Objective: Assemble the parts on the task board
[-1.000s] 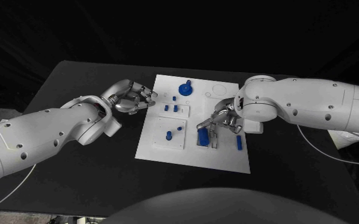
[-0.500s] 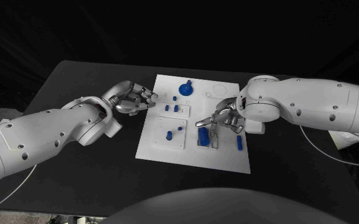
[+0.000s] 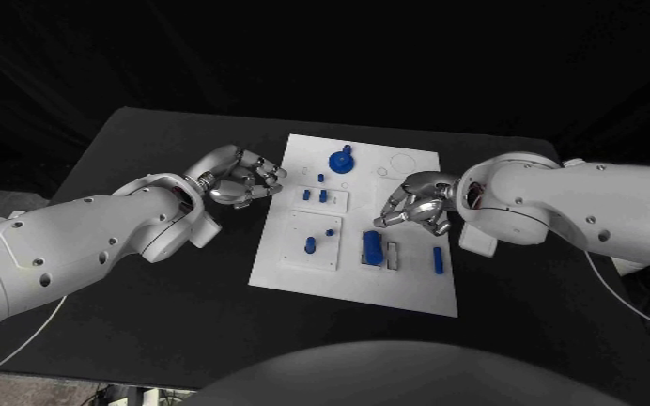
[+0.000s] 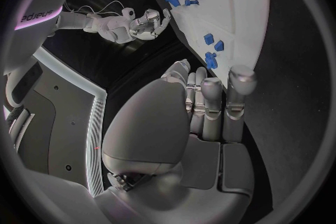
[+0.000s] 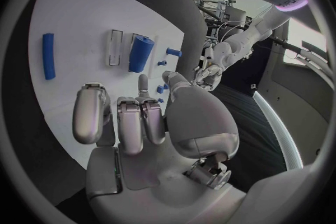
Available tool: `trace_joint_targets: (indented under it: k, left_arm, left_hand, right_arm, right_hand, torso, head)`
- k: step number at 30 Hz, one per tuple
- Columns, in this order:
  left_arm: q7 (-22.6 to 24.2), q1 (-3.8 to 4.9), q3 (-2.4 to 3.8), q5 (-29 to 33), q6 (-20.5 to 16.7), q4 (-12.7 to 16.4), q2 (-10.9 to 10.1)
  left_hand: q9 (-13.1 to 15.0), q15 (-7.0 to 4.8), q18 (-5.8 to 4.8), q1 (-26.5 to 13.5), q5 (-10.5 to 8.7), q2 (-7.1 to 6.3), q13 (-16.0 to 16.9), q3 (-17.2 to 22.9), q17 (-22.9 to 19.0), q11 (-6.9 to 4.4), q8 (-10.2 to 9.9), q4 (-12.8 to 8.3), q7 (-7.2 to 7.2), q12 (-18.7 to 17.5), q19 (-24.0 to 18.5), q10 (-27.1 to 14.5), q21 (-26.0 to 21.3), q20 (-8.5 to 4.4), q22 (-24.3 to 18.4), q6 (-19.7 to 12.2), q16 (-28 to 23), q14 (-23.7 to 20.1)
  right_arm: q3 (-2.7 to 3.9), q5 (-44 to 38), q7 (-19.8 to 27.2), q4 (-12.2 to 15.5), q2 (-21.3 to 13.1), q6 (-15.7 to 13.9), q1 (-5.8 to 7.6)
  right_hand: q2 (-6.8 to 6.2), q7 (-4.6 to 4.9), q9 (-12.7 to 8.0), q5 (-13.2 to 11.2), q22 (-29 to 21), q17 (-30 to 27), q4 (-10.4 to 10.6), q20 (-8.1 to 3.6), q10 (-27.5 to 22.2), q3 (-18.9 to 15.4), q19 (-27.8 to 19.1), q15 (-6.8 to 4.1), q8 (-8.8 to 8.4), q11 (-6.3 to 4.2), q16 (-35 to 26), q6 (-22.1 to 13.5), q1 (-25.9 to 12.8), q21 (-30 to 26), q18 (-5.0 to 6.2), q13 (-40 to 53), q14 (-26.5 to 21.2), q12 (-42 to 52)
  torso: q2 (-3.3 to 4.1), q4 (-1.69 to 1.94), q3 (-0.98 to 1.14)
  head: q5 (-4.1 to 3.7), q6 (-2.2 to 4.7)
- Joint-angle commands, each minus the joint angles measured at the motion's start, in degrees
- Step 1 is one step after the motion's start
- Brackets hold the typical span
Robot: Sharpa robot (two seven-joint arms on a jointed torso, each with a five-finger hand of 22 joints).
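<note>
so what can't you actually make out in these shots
- Left hand in the head view: the fingers curl inward and hide the palm, so whether they hold a part cannot be told.
- Right hand in the head view: it covers the board beneath it.
- Small pegs in the head view: too small to tell seated from loose.
- Right wrist view: the hand's own fingers cover the board's near part.
</note>
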Motion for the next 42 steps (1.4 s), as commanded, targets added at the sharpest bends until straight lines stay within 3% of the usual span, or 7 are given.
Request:
trace_joint_targets:
  k: [1, 6, 8, 15, 25, 34, 42]
  left_arm:
    - [2.0, 0.00, 0.04, 0.5, -0.7, 0.4, -0.3]
    - [2.3, 0.00, 0.04, 0.5, -1.0, 0.7, -1.0]
    - [2.4, -0.01, 0.04, 0.5, -1.1, 0.8, -1.2]
    - [2.4, -0.06, 0.03, 0.6, -1.1, 1.2, -2.0]
    - [2.1, -0.24, 0.03, 0.6, -0.8, 1.4, -2.4]
    - [1.9, -0.28, 0.03, 0.6, -0.4, 1.4, -2.4]
    - [1.3, -0.28, 0.04, 0.6, 0.1, 1.6, -2.5]
  left_hand:
    - [0.0, -0.20, 1.03, 0.1, 0.17, 0.31, 0.0, 0.2, 0.1, 0.05, -0.1, 0.0, 0.32, 0.3, -0.2, 0.2, 0.0, -0.03, 5.4, 0.2, -0.2, -0.2]
    - [0.0, -0.21, 1.04, 0.2, 0.18, 0.33, 0.0, 0.3, 0.1, 0.04, -0.1, 0.0, 0.34, 0.4, -0.2, 0.3, -0.1, -0.03, 5.4, 0.3, -0.2, -0.3]
    - [0.0, -0.21, 1.04, 0.2, 0.18, 0.33, 0.0, 0.3, 0.1, 0.04, -0.1, 0.0, 0.34, 0.4, -0.2, 0.3, -0.1, -0.03, 5.4, 0.3, -0.2, -0.3]
    - [0.0, -0.26, 1.05, 0.3, 0.28, 0.48, 0.0, 0.5, 0.0, -0.03, 0.0, 0.0, 0.40, 0.5, -0.2, 0.4, -0.1, -0.06, 5.4, 0.4, -0.2, -0.2]
    - [0.0, -0.31, 1.08, 0.6, 0.37, 0.68, 0.0, 0.8, -0.1, -0.08, 0.0, 0.0, 0.44, 0.5, -0.2, 0.3, -0.3, -0.10, 5.4, 0.4, -0.2, -0.3]
    - [0.0, -0.33, 1.07, 0.8, 0.42, 0.76, 0.0, 0.9, -0.2, -0.10, 0.0, 0.0, 0.47, 0.5, -0.2, 0.3, -0.3, -0.11, 5.4, 0.4, -0.2, -0.3]
    - [0.1, -0.32, 1.08, 0.8, 0.45, 0.88, 0.0, 1.1, -0.4, -0.06, 0.3, 0.0, 1.17, 0.7, -0.2, 0.4, -0.5, -0.14, 5.4, 1.1, -0.3, -0.4]
  right_arm:
    - [-0.10, -12.9, 13.8, 2.4, -1.9, -8.5, -1.26]
    - [-0.12, -21.5, 18.6, 4.9, -4.4, -13.2, -4.65]
    - [-0.12, -23.8, 19.8, 5.0, -4.9, -14.6, -6.35]
    - [-0.13, -28.9, 21.9, 3.9, -4.5, -17.2, -10.72]
    - [-0.12, -33.5, 20.4, 3.1, -2.9, -18.6, -12.76]
    - [-0.12, -34.6, 19.0, 2.2, -1.4, -19.8, -13.00]
    - [-0.11, -34.1, 18.7, 1.6, -0.5, -19.8, -13.08]
  right_hand:
    - [0.28, 0.44, 2.5, 0.5, 9.7, 15.1, -0.7, 0.43, 6.0, 0.4, -1.5, 0.49, 1.92, 0.45, 0.2, -6.6, 2.8, -1.4, -0.32, 15.1, 6.0, 0.2]
    - [-0.44, 1.26, 3.5, -14.6, 8.9, 15.1, 0.8, 1.30, 6.0, -1.9, -4.3, 1.58, 3.49, 1.17, 0.2, -17.2, 4.4, -3.8, 0.25, 15.1, 6.0, 0.2]
    - [-0.69, 1.38, 3.4, -16.8, 8.7, 15.1, 1.7, 1.59, 6.0, -3.0, -5.0, 1.68, 4.89, 1.29, 0.2, -18.8, 4.7, -4.4, 0.42, 15.1, 6.0, 0.2]
    - [-0.93, 1.39, 6.5, 0.2, 8.1, 15.1, 3.3, 1.91, 6.0, -2.8, -6.8, 1.85, 14.00, 1.38, 0.2, -18.8, 7.8, -5.8, 0.86, 15.1, 6.0, 0.2]
    - [-1.19, 0.61, 17.2, -9.1, 8.1, 15.1, 7.6, 1.90, 6.0, -6.5, -6.9, 1.59, 33.96, 1.00, 0.2, -19.8, 8.5, -5.7, 0.95, 15.1, 6.0, 0.2]
    - [-0.38, -0.54, 24.3, -2.8, 8.2, 15.1, 8.0, 1.42, 6.0, -6.9, -6.3, 1.03, 48.62, 0.41, 0.2, -15.2, 11.9, -5.3, 0.87, 15.1, 6.0, 0.2]
    - [-0.47, -1.21, 24.4, 7.8, 8.5, 15.1, 7.4, 0.85, 6.0, -3.9, -5.5, 0.46, 51.21, -0.25, 0.2, -10.9, 15.6, -4.3, 0.67, 15.1, 6.0, 0.2]
  torso:
    - [0.18, -0.35, 0.00]
    - [0.34, -0.77, -0.02]
    - [0.36, -1.04, -0.05]
    - [0.48, -1.56, -0.06]
    - [0.47, -1.61, -0.12]
    - [0.51, -1.59, -0.15]
    - [0.51, -1.59, -0.12]
  head:
    - [0.31, 0.01]
    - [0.38, 0.01]
    - [0.50, 0.01]
    - [0.90, 0.01]
    - [0.88, 0.01]
    - [0.83, 0.01]
    - [0.92, 0.01]
